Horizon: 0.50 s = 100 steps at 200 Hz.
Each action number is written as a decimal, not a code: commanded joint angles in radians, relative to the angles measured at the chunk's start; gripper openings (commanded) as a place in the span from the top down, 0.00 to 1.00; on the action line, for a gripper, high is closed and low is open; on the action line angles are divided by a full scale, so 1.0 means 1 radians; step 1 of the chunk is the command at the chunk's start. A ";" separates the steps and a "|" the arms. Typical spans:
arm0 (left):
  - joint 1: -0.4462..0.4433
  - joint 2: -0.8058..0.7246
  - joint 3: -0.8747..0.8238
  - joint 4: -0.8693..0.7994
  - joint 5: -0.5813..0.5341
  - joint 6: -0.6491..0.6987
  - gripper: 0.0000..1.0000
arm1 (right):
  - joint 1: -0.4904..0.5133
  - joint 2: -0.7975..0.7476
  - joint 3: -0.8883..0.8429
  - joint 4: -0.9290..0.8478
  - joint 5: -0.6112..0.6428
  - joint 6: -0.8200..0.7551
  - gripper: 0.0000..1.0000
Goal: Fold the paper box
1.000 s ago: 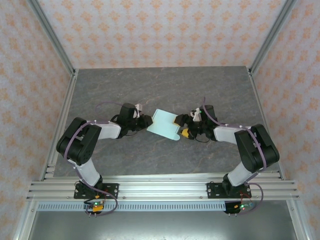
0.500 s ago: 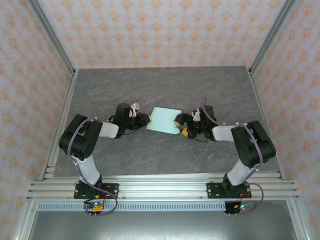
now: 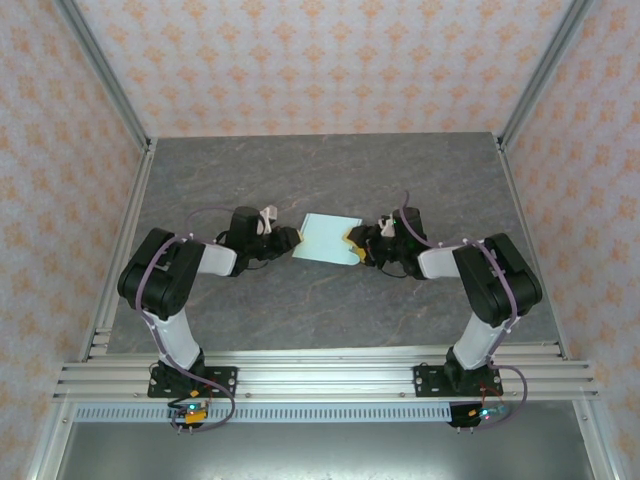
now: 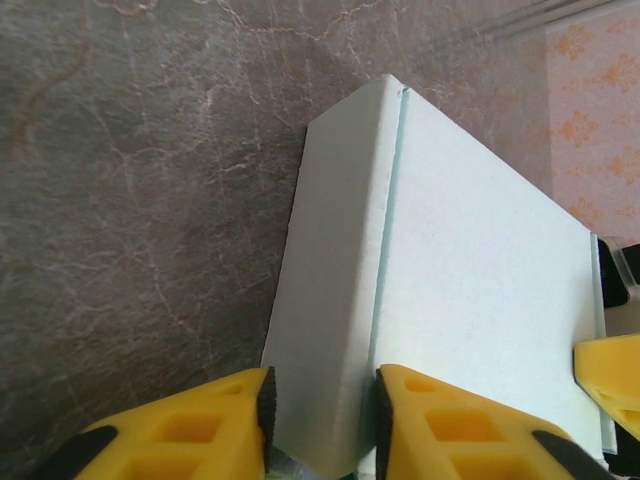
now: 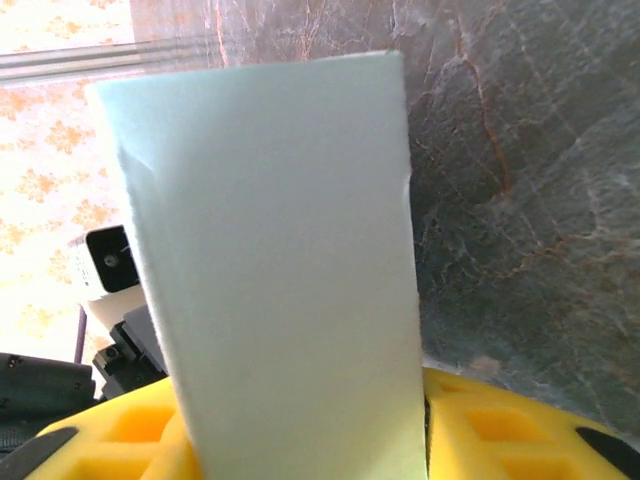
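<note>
The paper box (image 3: 328, 238) is a pale mint-blue flat rectangle lying mid-table between both grippers. My left gripper (image 3: 288, 240) meets its left edge. In the left wrist view the box's narrow side panel (image 4: 335, 300) fills the space between the yellow fingers (image 4: 200, 435), and my left gripper (image 4: 322, 425) is opening around it. My right gripper (image 3: 357, 243) is at the box's right edge. In the right wrist view a broad face of the box (image 5: 270, 270) rises between the yellow fingers (image 5: 500, 430), with my right gripper (image 5: 300, 455) closing on it.
The grey marbled table (image 3: 330, 170) stretches beyond the box to the patterned back wall. Aluminium frame posts (image 3: 105, 80) stand at both back corners, and a rail (image 3: 320, 375) runs along the near edge by the arm bases.
The box has shifted away from the near edge and levelled out. Its rounded near flap no longer sticks out. Both grippers followed it, and the right arm has swung inward.
</note>
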State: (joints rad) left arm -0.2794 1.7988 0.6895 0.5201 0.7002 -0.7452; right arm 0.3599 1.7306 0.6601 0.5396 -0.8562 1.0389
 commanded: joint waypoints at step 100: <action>-0.165 -0.823 -0.316 -0.180 -0.265 0.977 0.18 | -0.004 -0.132 0.126 -0.422 -0.045 0.141 0.57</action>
State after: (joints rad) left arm -0.3775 1.0122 0.4297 0.3504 0.4030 -0.2272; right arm 0.3676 1.6093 0.7486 0.2516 -0.8394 1.1599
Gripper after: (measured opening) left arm 0.820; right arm 0.427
